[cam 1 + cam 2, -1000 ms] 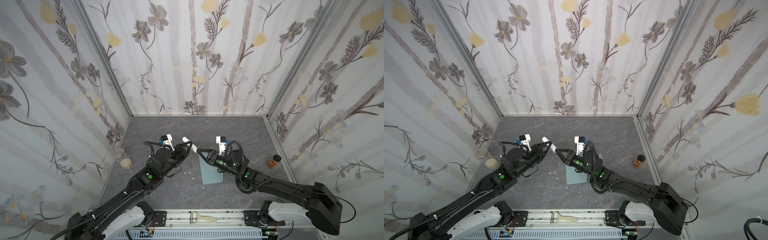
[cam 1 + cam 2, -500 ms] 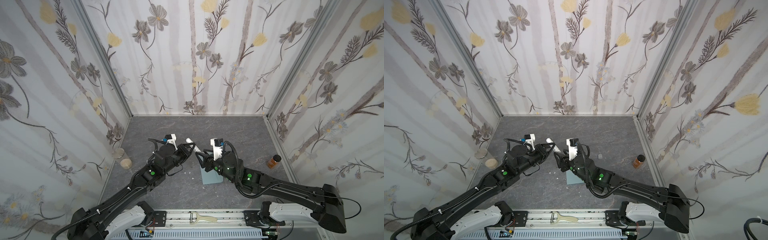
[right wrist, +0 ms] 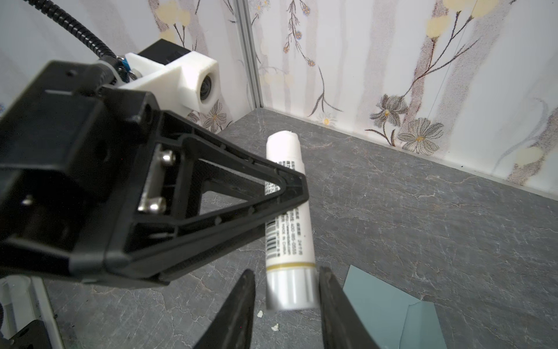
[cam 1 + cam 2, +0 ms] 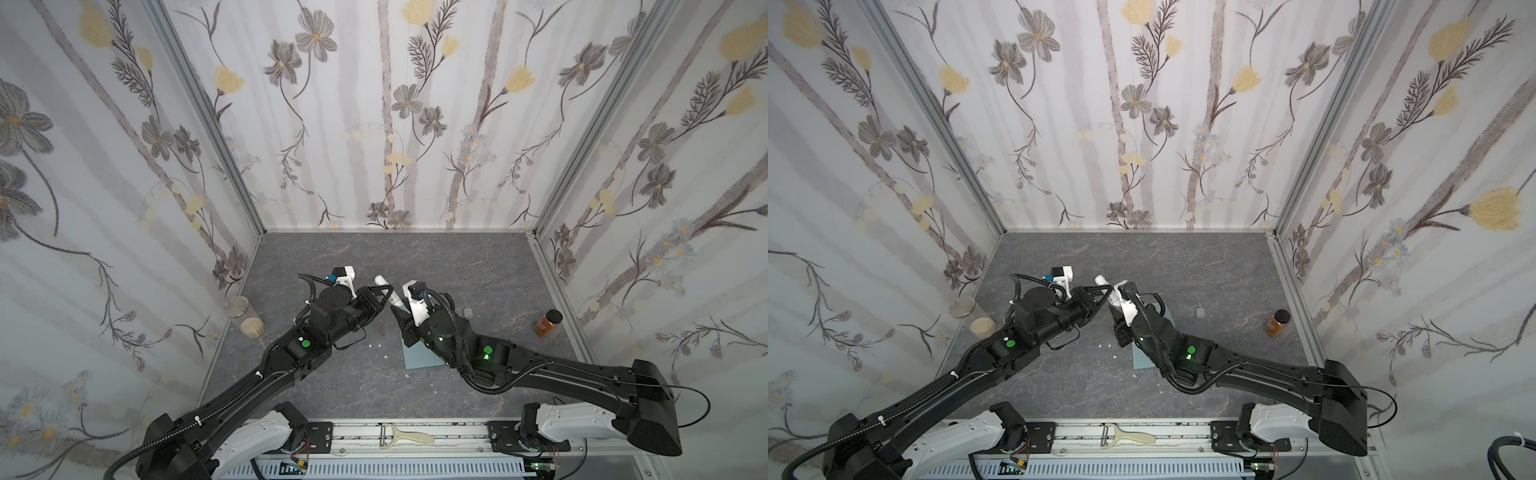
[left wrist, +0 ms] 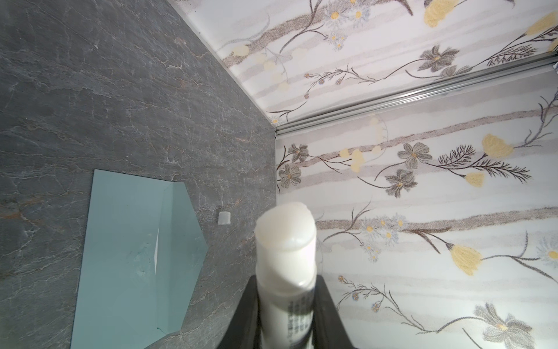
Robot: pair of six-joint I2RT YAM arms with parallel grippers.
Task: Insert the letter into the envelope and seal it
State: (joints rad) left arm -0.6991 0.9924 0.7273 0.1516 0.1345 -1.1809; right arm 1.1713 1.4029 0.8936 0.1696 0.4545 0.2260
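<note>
My left gripper [image 5: 287,281] is shut on a white glue stick [image 3: 287,211], held above the table with its bare glue end pointing toward the back wall. My right gripper [image 3: 285,278] straddles the stick's silver base; one finger lies against it and a gap shows at the other finger. In both top views the two grippers meet mid-table at the glue stick [image 4: 384,286] [image 4: 1104,284]. The blue-grey envelope [image 5: 136,256] [image 4: 415,357] lies flat with its flap open, partly under my right arm. A thin white sliver [image 5: 156,250], apparently the letter's edge, shows at its mouth.
The stick's small clear cap [image 4: 468,312] stands right of the envelope. An amber bottle [image 4: 547,322] is by the right wall and a glass jar [image 4: 245,318] by the left wall. White crumbs [image 4: 378,345] dot the slate. A peeler [image 4: 405,436] lies on the front rail.
My right gripper stayed at the glue stick's base and turned about it, opened wider, then narrowed around it. My left gripper kept hold of the stick and shifted slightly.
</note>
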